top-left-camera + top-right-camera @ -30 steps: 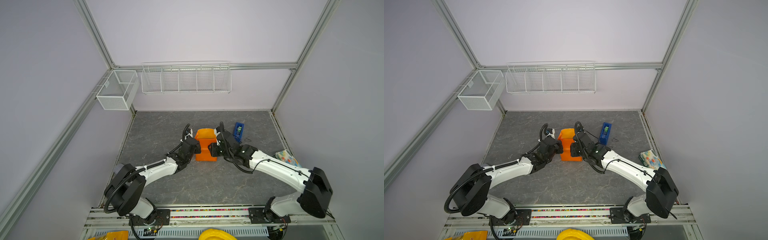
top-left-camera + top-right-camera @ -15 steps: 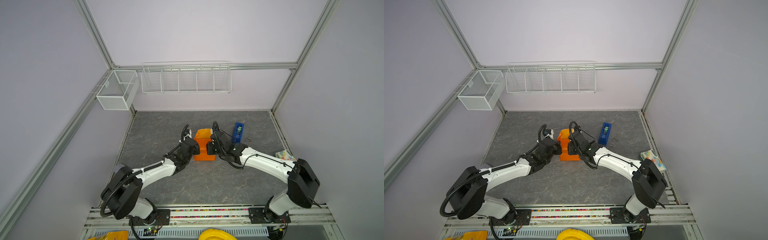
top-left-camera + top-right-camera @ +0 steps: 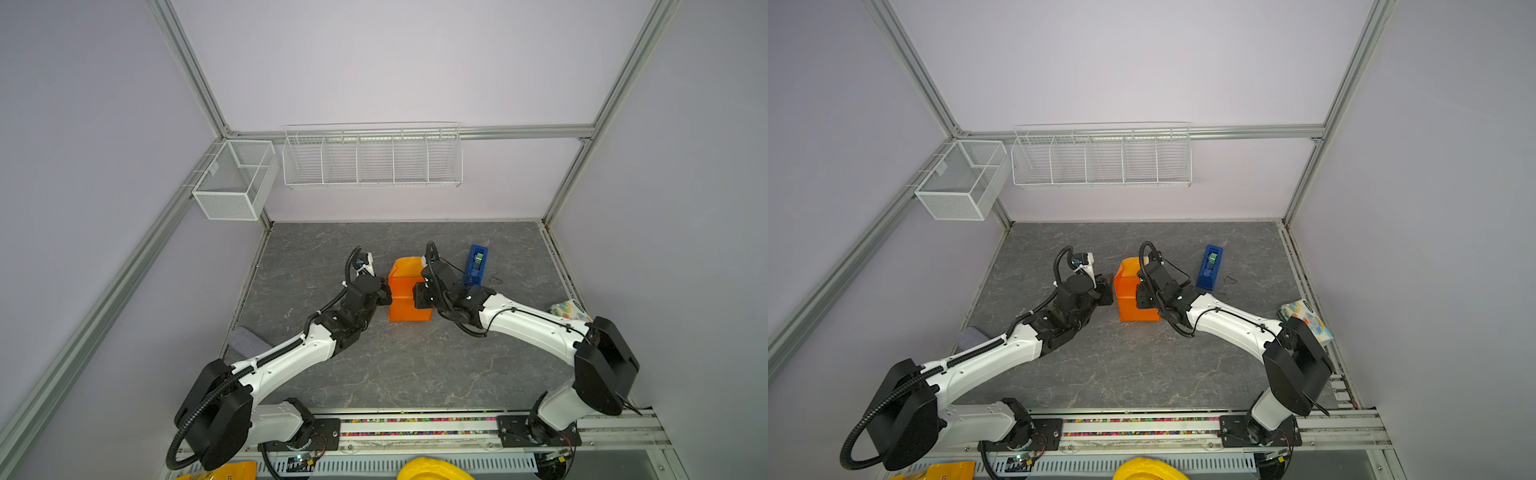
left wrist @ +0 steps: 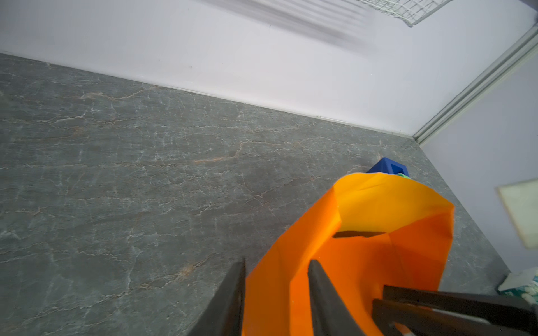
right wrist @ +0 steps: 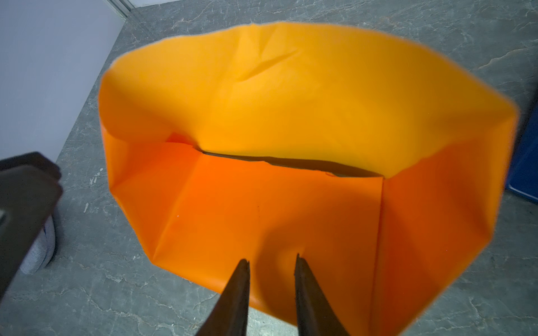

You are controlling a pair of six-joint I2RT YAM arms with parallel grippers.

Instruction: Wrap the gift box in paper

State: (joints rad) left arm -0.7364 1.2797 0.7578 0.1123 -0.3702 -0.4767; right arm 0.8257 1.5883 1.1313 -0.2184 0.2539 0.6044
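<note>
- Paper (image 3: 409, 299) (image 3: 1136, 299): folded up into an open-topped orange sleeve, standing about mid-counter (image 3: 395, 374), between the two arms in both top views.
- Gift box: not seen as such. Only a dark sliver (image 5: 291, 163) (image 4: 358, 234) showing through a gap low between the paper's folds (too little of it to tell what it is).
- Left gripper (image 3: 384, 293) (image 4: 278, 261): at the sleeve's left wall. Fingers (image 4: 230, 299) spread apart, one outside the wall and one over the orange inside, the paper's rim between them, not clamped on it.
- Right gripper (image 3: 417, 291) (image 5: 271, 259): at the sleeve's right wall. Fingers (image 5: 235, 293) parted by a narrow gap, tips pointing at the orange wall, nothing pinched between them; touching the paper or just short of it, cannot tell.
- Tape dispenser (image 3: 477, 266) (image 3: 1210, 266): bright blue, lying right of the paper and a little farther back, apart from it, just beyond the right wrist.
- Patterned packet (image 3: 567, 309) (image 3: 1306, 318): at the counter's right edge, beside the right arm's elbow.
- Grey roll (image 3: 247, 343) (image 5: 40, 247): at the counter's left edge, close to the left arm.
- White wire rack (image 3: 372, 156) on the far wall, white mesh basket (image 3: 235, 178) on the left frame rail, both above the counter.
</note>
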